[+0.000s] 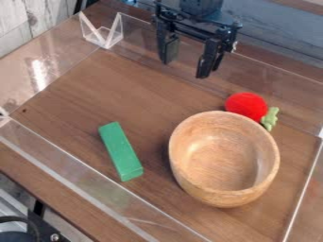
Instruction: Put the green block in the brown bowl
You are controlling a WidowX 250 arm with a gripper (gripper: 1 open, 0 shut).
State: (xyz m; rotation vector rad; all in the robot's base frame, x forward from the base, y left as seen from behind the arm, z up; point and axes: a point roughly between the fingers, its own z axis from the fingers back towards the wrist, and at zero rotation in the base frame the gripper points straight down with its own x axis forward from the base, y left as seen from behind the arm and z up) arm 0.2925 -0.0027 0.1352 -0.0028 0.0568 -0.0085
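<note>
A flat bright green block (121, 150) lies on the wooden tabletop at the lower left, angled slightly, about a hand's width left of the brown bowl (225, 158). The bowl is large, round and light wood, and nothing shows inside it. My gripper (186, 55) hangs at the top centre, well above and behind both, its two dark fingers (164, 45) spread apart and open with nothing between them.
A red round toy (248, 105) with a small green bit sits just behind the bowl at the right. A clear acrylic wall (76, 180) borders the table's front left, with a clear stand (101, 30) at the back left.
</note>
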